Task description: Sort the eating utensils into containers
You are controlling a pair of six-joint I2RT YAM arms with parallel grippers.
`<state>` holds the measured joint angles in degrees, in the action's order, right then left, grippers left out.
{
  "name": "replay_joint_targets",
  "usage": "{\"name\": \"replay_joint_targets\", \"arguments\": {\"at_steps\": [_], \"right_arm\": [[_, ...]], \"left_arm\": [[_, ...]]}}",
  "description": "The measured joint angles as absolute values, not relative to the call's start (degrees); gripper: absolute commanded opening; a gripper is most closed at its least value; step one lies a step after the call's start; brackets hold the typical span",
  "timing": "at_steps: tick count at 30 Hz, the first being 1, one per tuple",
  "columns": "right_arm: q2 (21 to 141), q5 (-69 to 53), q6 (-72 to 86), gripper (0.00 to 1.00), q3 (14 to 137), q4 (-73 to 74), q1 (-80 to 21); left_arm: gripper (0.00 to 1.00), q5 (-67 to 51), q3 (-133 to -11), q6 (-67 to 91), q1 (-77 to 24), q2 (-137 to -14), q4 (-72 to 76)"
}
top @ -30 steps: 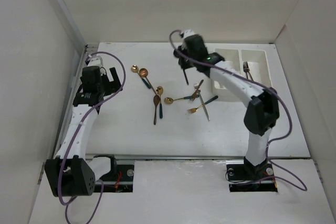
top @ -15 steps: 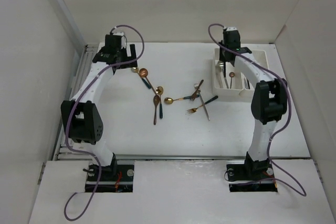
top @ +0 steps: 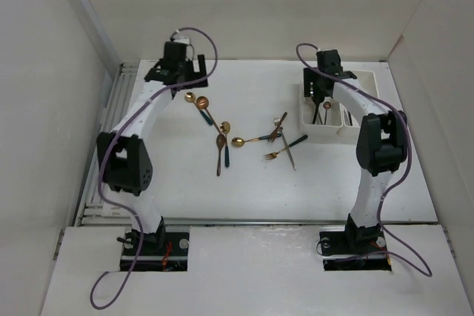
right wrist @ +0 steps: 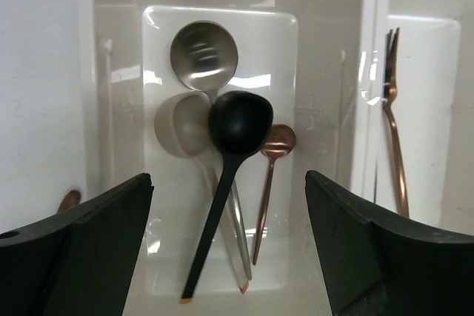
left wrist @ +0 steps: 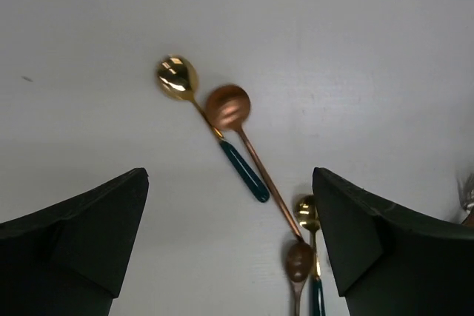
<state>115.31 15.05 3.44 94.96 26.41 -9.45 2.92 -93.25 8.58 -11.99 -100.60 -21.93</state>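
The right gripper [right wrist: 228, 177] hung over the two joined white bins [top: 363, 88] at the far right of the surface [top: 170, 175], its jaws spread wide and holding nothing. Directly beneath it, the left-hand bin [right wrist: 111, 109] held four spoons. A silver spoon [right wrist: 204, 51] lay at the top of the wrist view and a pale spoon [right wrist: 181, 127] just below it. A black spoon [right wrist: 239, 122] overlapped the pale one's bowl, and a small copper spoon [right wrist: 280, 140] lay just beside the black one's handle. The right-hand bin [right wrist: 429, 94] held a copper fork [right wrist: 396, 153] lying lengthwise near the wall between the two bins.

Across the surface, the left gripper [left wrist: 229, 172] hovered at the far left with its jaws also wide apart and empty. Below it lay a gold spoon with a dark green handle [left wrist: 178, 78] and a long copper spoon [left wrist: 228, 105], the copper bowl touching the gold spoon's neck and the two handles running nearly side by side. At the bottom of that wrist view, a second gold spoon [left wrist: 307, 212] and a brown spoon bowl [left wrist: 300, 257] lay close together.

Between the two arms, more spoons [top: 221, 140] and a few forks [top: 272, 155] lay loosely scattered on the open surface, one fork's dark handle reaching right up to the left-hand bin.
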Motion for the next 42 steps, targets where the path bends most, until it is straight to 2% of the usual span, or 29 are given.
{"name": "replay_joint_targets", "arguments": {"at_steps": [1,5,8,12,17,22,25,28,29,30,31,32,42], "right_arm": [[114.3,15.0,3.5,0.89,94.6,26.6,-9.5],[109.6,15.0,3.4,0.89,93.6,26.4,-9.7],[105.9,15.0,3.4,0.89,92.5,25.8,-9.8],[103.3,15.1,3.2,0.89,90.2,24.8,-9.8],[103.1,15.1,3.2,0.89,87.5,25.2,-9.8],[103.1,15.1,3.2,0.89,87.2,25.2,-9.8],[103.0,15.1,3.2,0.89,87.2,25.3,-9.7],[103.0,15.1,3.1,0.89,87.3,25.2,-9.7],[103.0,15.1,3.0,0.89,87.3,25.2,-9.7],[103.0,15.1,2.8,0.89,87.4,25.3,-9.7],[103.0,15.1,2.8,0.89,87.5,25.3,-9.7],[103.0,15.1,2.6,0.88,87.7,25.3,-9.7],[100.1,16.2,-2.1,0.89,88.9,25.6,-14.7]], "left_arm": [[0.84,2.3,-93.3,10.2,-13.2,-103.6,-22.5],[0.75,1.6,-93.0,14.6,-15.0,-115.1,-25.7],[0.75,1.7,-93.0,16.3,-14.8,-120.2,-28.2],[0.72,1.6,-93.4,17.8,-14.3,-121.3,-29.9],[0.60,2.6,-95.5,19.1,-14.3,-122.0,-29.8],[0.59,4.2,-95.6,20.0,-14.3,-123.7,-30.0],[0.56,4.8,-95.1,20.4,-14.2,-123.6,-29.6],[0.33,5.0,-94.5,20.9,-13.5,-123.4,-29.1],[0.28,5.0,-94.4,21.1,-13.1,-123.3,-29.1],[0.14,4.9,-94.3,21.2,-12.5,-123.3,-29.0],[0.05,5.0,-94.2,21.5,-12.1,-123.3,-29.1],[0.01,4.4,-94.2,21.6,-11.7,-123.3,-28.9],[0.00,2.5,-92.9,21.8,-6.9,-121.8,-29.4]]}}
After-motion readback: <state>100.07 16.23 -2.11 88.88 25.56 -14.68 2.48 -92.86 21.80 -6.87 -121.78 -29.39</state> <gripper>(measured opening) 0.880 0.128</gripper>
